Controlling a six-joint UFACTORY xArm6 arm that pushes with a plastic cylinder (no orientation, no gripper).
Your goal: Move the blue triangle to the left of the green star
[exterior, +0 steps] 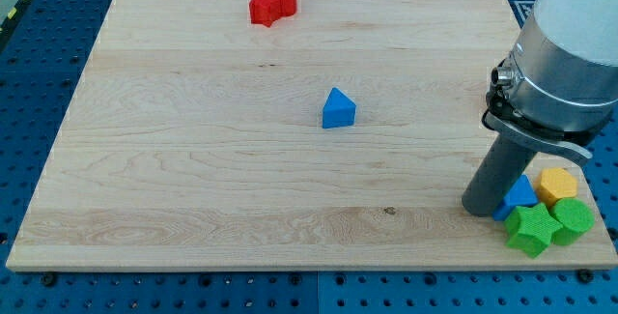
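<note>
The blue triangle (pixel 338 109) sits alone near the middle of the wooden board, slightly toward the view's right. The green star (pixel 534 229) lies at the board's bottom right corner, in a tight cluster with other blocks. My tip (pixel 480 208) rests on the board just left of that cluster, beside a second blue block (pixel 519 196). The tip is far to the lower right of the blue triangle, and not touching it.
A red block (pixel 272 4) lies near the view's top edge, left of centre. A yellow block (pixel 557 185) and a second green block (pixel 574 218) sit in the corner cluster. The arm's grey body (pixel 565 53) hangs over the board's right edge.
</note>
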